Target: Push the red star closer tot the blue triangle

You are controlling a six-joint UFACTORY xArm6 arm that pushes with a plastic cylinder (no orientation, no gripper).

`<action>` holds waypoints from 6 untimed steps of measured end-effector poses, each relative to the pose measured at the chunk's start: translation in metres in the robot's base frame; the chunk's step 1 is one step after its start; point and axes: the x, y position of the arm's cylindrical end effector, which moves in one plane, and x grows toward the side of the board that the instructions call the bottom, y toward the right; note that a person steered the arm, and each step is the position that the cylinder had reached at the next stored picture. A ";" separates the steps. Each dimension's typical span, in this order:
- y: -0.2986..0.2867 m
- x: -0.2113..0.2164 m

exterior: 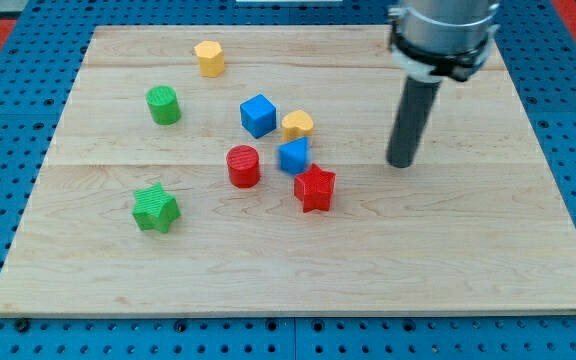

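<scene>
The red star [315,189] lies near the middle of the wooden board, just below and to the right of the blue triangle [293,156]; the two look almost touching. My tip [401,163] rests on the board to the right of both, about a block's width or two from the triangle and slightly above the star's level. The dark rod rises from it to the arm at the view's top right.
A yellow heart [298,124] sits just above the blue triangle. A blue cube [258,115] and a red cylinder [243,166] lie to its left. A green cylinder [163,105], a green star [155,208] and a yellow hexagon [209,58] lie farther left.
</scene>
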 end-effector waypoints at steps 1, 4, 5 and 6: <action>0.042 0.029; -0.111 0.058; -0.105 0.039; -0.100 0.036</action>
